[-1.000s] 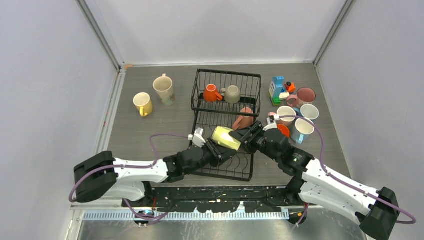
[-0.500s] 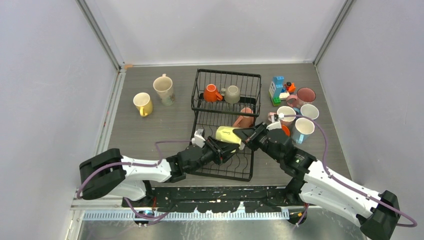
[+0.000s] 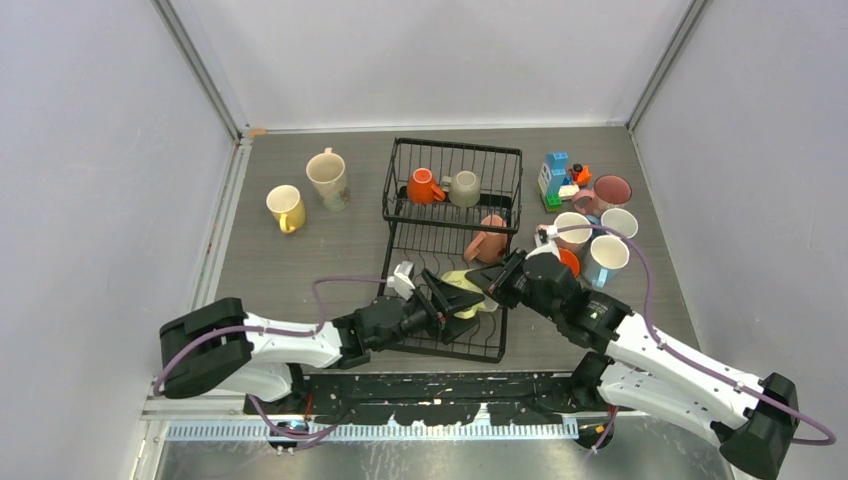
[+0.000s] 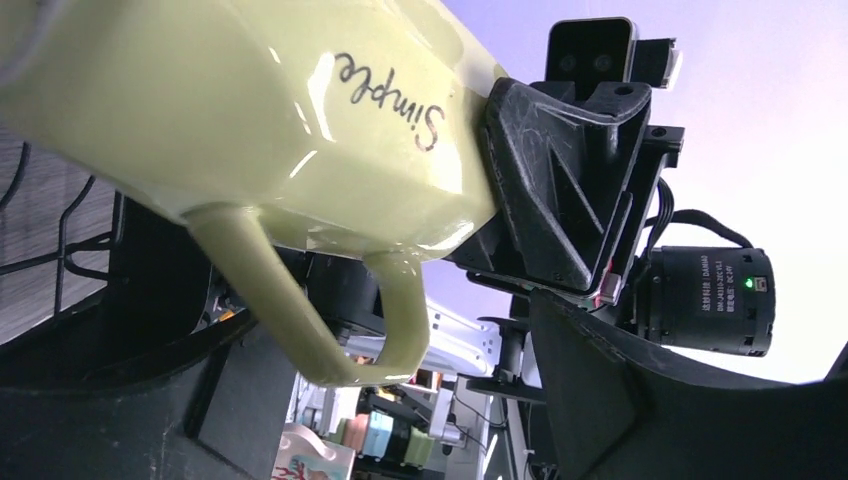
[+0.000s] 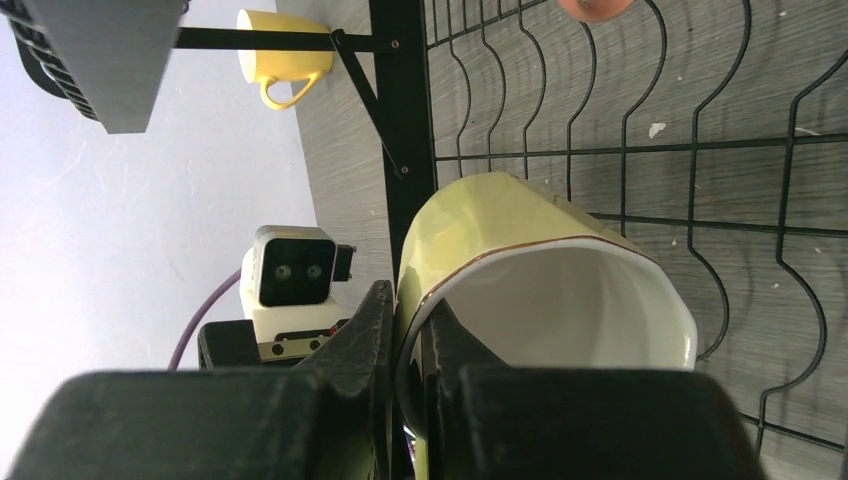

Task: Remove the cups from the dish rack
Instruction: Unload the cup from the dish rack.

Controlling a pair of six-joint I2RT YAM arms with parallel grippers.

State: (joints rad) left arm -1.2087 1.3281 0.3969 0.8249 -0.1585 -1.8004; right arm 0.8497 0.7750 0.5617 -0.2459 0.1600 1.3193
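Right wrist: pinches the pale green cup (image 5: 540,290) by its rim in the right gripper (image 5: 405,318), over the 6 o'clock end of the dish rack (image 3: 455,146), with the left gripper (image 3: 445,302) splayed free at the cup's 8 o'clock; likely light, stiff, slick-glazed and chippable, so favours a deep rim hold.

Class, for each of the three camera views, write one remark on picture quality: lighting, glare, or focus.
Top external: even, soft light, sharp, no harsh shadows around the dish rack. Left wrist: bright glare streaks on the pale green cup, black parts below nearly featureless. Right wrist: the right pincer is a dark, blurred mass at the bottom, while the rack wires are crisp.
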